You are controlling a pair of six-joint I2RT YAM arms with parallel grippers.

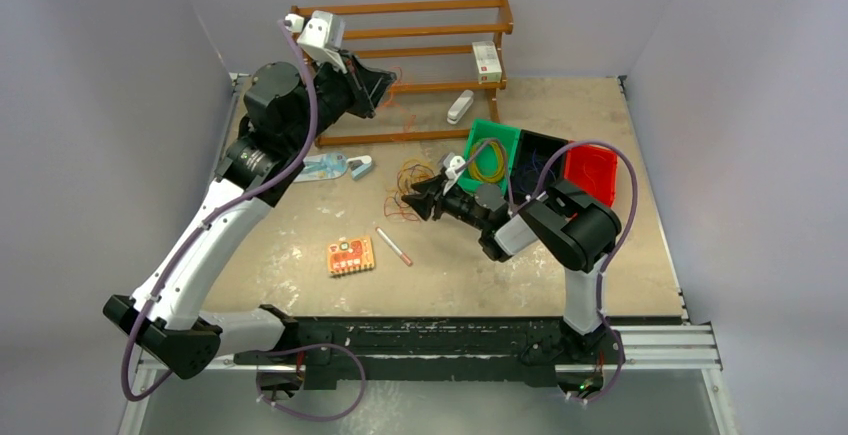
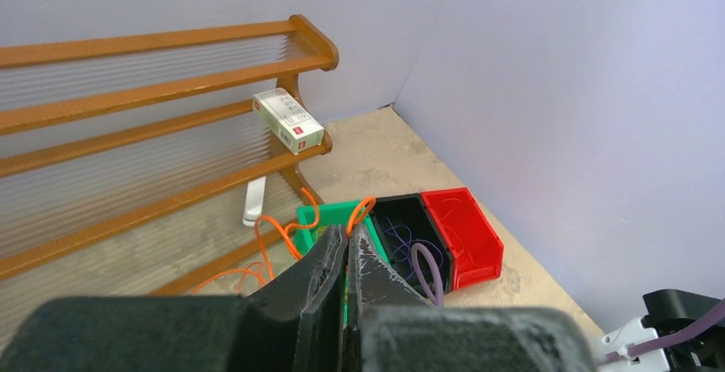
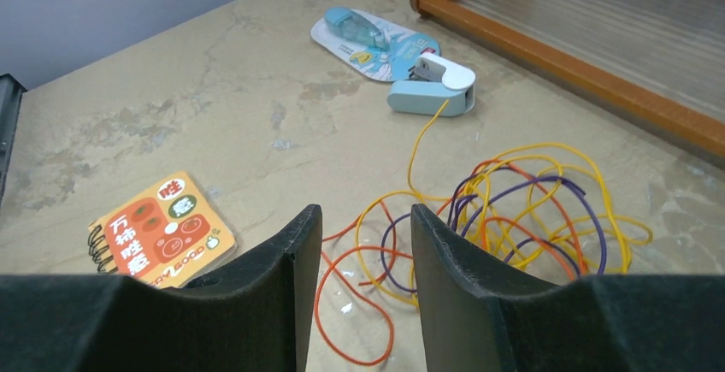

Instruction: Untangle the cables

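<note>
Right claw [image 3: 363,218] parted at cables [image 3: 500,218]; notebook [image 3: 158,231], wooden rack [image 3: 564,68] nearby.

The right claw [image 3: 361,218] stands parted over the surface [image 3: 214,115], with orange loops lying between its fingers. The cables [image 3: 521,209], yellow, orange and purple, lie tangled just beyond. A notebook [image 3: 158,231] lies left.

The table [image 1: 640,255] carried a rack [image 1: 400,7] at twelve o'clock and bins [image 1: 545,137] at two. Cables [image 1: 408,187] lay near its centre, a pen [image 1: 393,245] and notebook [image 1: 350,255] at seven.
</note>
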